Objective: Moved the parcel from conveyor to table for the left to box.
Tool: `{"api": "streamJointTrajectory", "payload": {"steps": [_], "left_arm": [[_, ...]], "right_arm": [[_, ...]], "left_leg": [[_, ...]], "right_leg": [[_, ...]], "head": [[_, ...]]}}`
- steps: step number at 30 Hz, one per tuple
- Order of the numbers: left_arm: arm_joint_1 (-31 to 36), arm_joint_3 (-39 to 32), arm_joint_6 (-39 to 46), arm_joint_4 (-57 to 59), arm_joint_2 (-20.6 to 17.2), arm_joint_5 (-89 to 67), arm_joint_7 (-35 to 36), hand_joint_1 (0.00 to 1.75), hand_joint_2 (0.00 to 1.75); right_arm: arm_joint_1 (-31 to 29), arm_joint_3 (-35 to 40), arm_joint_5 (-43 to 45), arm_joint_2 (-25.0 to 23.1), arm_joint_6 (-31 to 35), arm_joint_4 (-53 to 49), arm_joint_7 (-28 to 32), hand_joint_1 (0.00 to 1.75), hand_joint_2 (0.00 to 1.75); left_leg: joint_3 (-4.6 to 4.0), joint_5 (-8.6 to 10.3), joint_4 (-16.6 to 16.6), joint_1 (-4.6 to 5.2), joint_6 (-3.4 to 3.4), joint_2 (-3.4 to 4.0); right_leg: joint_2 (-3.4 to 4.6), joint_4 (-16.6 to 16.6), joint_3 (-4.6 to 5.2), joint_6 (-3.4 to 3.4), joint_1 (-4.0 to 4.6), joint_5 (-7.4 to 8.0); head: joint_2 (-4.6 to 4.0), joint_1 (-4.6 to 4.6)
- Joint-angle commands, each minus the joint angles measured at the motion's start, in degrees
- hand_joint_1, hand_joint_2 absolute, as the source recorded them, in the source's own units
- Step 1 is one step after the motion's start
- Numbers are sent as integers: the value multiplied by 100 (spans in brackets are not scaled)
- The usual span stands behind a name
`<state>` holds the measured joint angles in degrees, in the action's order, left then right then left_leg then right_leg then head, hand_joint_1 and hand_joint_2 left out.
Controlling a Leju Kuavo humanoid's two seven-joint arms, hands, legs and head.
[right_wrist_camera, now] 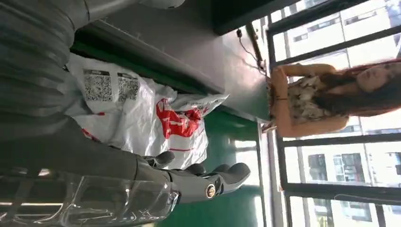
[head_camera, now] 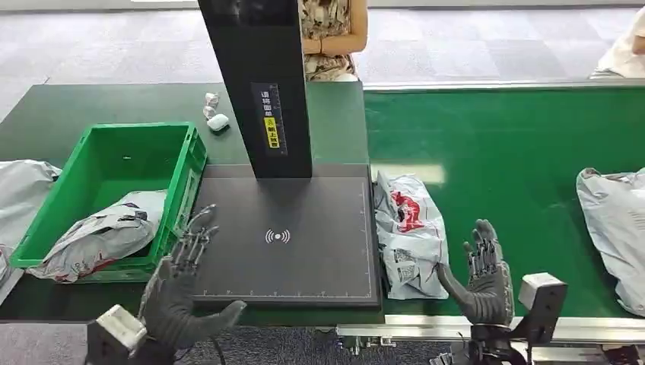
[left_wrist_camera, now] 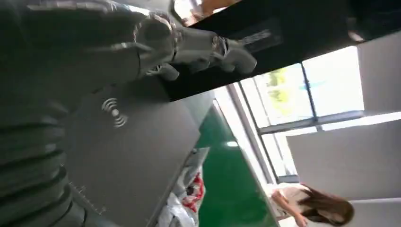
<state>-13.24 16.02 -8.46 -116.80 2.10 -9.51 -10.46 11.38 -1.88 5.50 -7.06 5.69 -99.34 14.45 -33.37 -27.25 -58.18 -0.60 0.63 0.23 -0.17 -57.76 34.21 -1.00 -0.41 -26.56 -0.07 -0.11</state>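
Observation:
A grey plastic parcel (head_camera: 408, 232) with a red logo and QR labels lies on the green conveyor belt (head_camera: 517, 167), right beside the black scanner pad (head_camera: 289, 243); it is also in the right wrist view as the parcel (right_wrist_camera: 142, 113). My right hand (head_camera: 483, 274) hovers open just right of it, fingers (right_wrist_camera: 208, 182) spread, not touching. My left hand (head_camera: 182, 285) hangs open over the pad's front left corner, its fingers (left_wrist_camera: 189, 45) extended above the pad (left_wrist_camera: 137, 146). A green crate (head_camera: 114, 163) at the left holds another grey parcel (head_camera: 103, 236).
A black post (head_camera: 258, 84) rises from the pad's back. More grey parcels lie at the belt's right (head_camera: 616, 228) and at the far left edge (head_camera: 23, 198). Small white items (head_camera: 215, 114) sit on the table behind the crate. A person (head_camera: 331, 38) stands beyond the table.

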Motion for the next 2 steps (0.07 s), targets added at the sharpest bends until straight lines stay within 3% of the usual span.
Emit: {"api": "streamJointTrajectory", "payload": {"steps": [1,2], "left_arm": [[393,561,38,1976,-8,95,381,0,175],[397,596,64,1980,-1,81,440,0,175]], "right_arm": [[261,787,-815,-13,310,-170,-98,0,175],[282,830,-937,-6,347,-178,-118,0,175]], "left_leg": [[22,2,17,1,-1,-12],[14,2,13,3,-1,-8]], "right_leg": [[-11,13,-24,1,-2,-3],[-8,7,-15,1,-4,-3]], "head": [[0,2],[0,0]]}}
